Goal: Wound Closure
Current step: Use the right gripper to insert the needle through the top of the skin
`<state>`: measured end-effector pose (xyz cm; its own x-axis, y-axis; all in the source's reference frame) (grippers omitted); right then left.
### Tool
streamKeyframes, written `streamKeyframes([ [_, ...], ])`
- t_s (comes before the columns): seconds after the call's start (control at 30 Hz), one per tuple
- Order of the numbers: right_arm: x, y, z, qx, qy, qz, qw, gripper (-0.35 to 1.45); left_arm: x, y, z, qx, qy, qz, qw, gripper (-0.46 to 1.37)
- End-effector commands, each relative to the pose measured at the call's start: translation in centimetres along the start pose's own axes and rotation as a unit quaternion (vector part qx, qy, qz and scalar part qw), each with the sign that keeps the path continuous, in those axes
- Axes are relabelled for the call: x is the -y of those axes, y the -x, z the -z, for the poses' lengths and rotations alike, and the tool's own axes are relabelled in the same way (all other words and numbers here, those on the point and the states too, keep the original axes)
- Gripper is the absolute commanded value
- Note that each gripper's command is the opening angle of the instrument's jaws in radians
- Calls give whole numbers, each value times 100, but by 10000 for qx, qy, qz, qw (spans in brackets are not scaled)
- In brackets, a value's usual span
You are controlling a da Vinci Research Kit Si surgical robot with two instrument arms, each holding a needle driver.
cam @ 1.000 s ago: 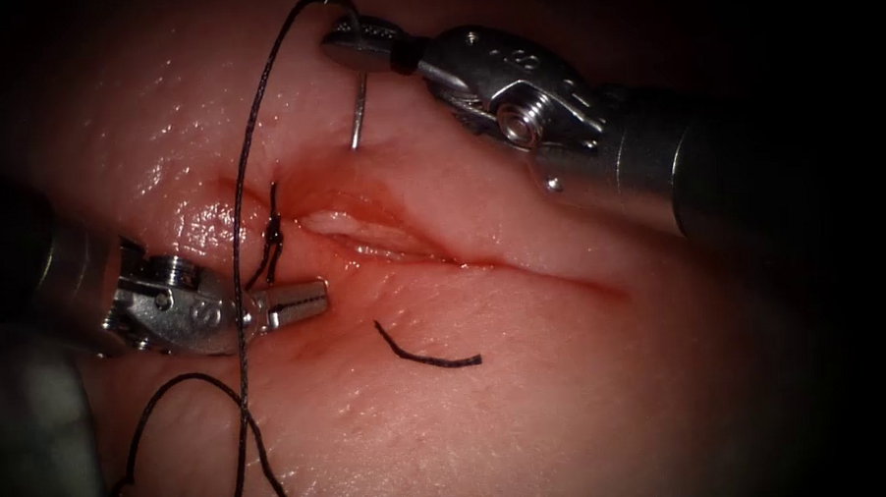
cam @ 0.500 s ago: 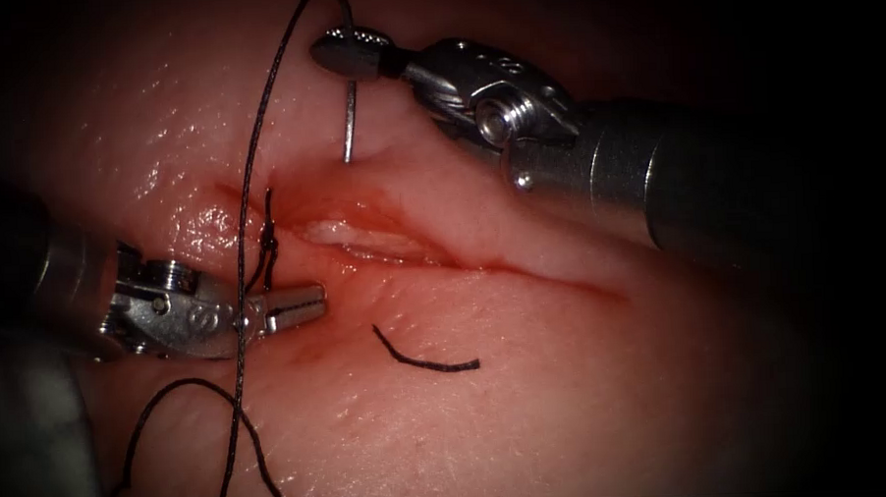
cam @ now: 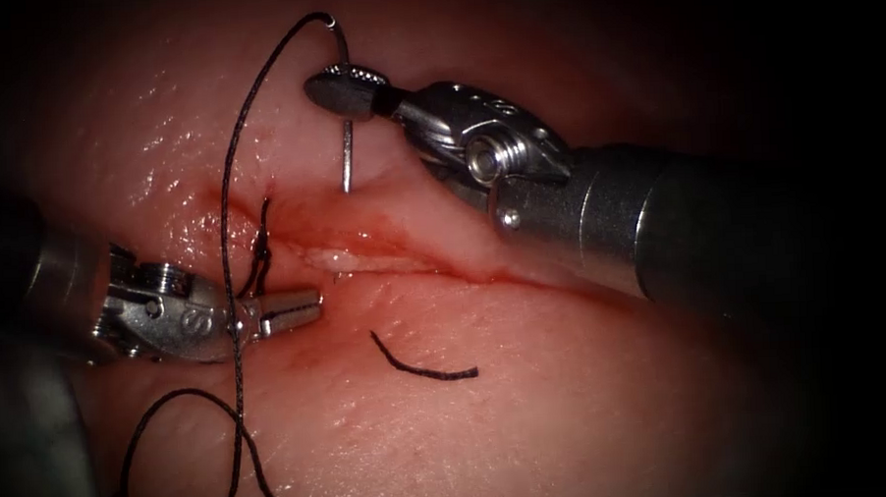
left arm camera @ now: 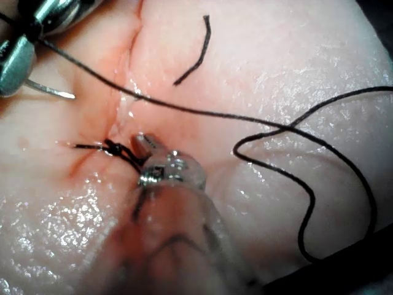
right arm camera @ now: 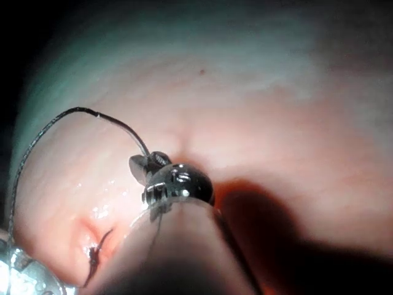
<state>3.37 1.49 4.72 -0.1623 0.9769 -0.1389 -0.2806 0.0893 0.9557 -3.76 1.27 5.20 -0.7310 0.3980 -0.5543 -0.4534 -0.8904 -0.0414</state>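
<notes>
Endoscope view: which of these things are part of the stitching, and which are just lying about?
In use:
- right end effector, holding the needle near its thread end, tip at the tissue above the cut
- thread
- left end effector, holding the knot's thread tails
- knot

Lying about:
- cut end of thread

Darkness rings the endoscope view on every side, while a bright light falls on the glistening middle.
</notes>
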Motion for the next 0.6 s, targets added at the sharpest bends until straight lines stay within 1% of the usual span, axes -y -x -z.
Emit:
streamKeyframes([
  [0.03, 1, 0, 0, 24, -8, -165, 9999, -35, 0, 0, 0, 0, 43, 6, 10000, -35],
  [0.13, 2, 5, -2, 76, -54, -303, 9995, -35, 0, 0, 0, -1, 48, 7, 10000, -35],
  [0.2, 5, 11, -4, 181, 24, -466, 9987, -35, 1, -1, 1, -2, 53, 9, 10000, -35],
  [0.3, 8, 18, -5, 316, 104, -475, 9983, -35, 2, -1, 1, 9, 67, 10, 10000, -35],
  [0.43, 9, 28, -3, 389, 173, -557, 9975, -35, 2, -2, 2, 11, 67, 11, 10000, -35],
  [0.6, 11, 41, 2, 452, 459, -961, 9933, -35, 3, -2, 3, 9, 79, 12, 10000, -35],
])
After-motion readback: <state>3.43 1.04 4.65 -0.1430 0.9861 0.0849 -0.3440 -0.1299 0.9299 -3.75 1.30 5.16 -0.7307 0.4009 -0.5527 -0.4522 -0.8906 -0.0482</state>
